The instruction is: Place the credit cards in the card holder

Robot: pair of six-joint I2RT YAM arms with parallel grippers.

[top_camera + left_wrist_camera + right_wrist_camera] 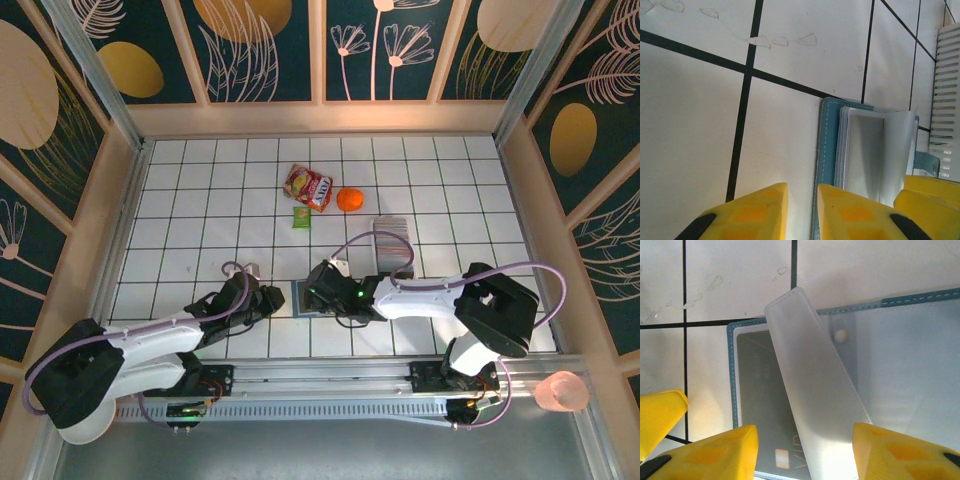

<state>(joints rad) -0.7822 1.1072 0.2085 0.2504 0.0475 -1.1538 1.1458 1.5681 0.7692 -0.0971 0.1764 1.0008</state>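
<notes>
Low, arms [420,292] flank the card holder [304,298] (left gripper [802,191] barely open, right gripper [802,434] half-open, both empty).

Left gripper [802,195] narrowly parted, right gripper [805,435] wide

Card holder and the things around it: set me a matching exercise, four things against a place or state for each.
Things:
1. card holder
2. orange
3. small green packet
4. pink cup

Places or states:
A. just right of the snack bag
B. off the tiles, at the near right corner
C. lying open, clear sleeves showing
D. just below the snack bag in the top view

Pairs: 1-C, 2-A, 3-D, 4-B
</notes>
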